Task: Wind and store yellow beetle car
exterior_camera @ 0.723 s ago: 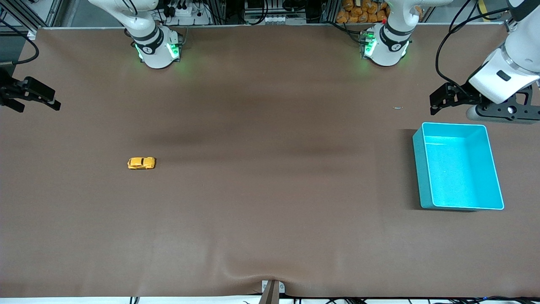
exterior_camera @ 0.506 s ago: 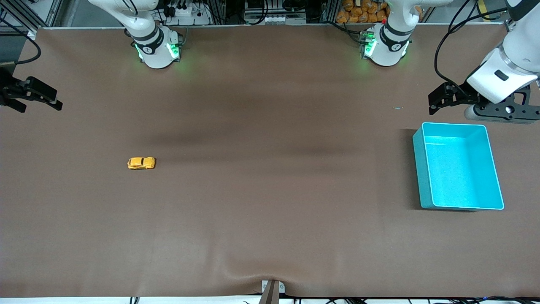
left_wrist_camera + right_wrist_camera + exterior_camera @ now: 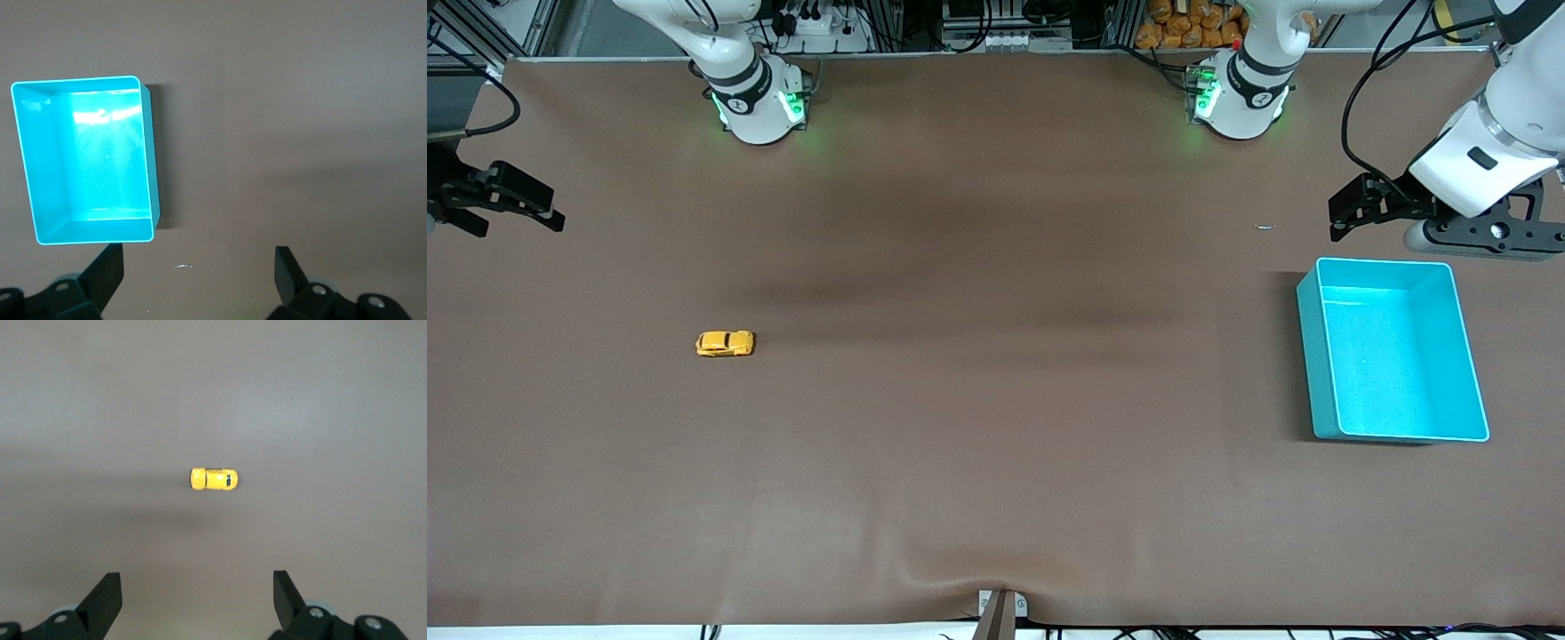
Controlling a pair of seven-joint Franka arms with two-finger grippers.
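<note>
The yellow beetle car point(image 3: 725, 343) point(image 3: 213, 479) stands alone on the brown table, toward the right arm's end. My right gripper point(image 3: 519, 228) point(image 3: 197, 583) hangs open and empty in the air at that end, well away from the car. The car shows past the gap between its fingers in the right wrist view. The turquoise bin point(image 3: 1316, 356) point(image 3: 151, 160) stands empty at the left arm's end. My left gripper point(image 3: 1337, 222) point(image 3: 198, 260) is open and empty, up in the air beside the bin's edge that lies toward the robots' bases.
A small pale speck point(image 3: 1265, 227) point(image 3: 182, 267) lies on the table under the left gripper. The two arm bases point(image 3: 760, 102) point(image 3: 1240, 98) stand along the table's back edge. The mat bulges at the front edge point(image 3: 1000, 594).
The right gripper has crept a little toward the table's middle. The left gripper has shifted very slightly. The car and the bin have not moved.
</note>
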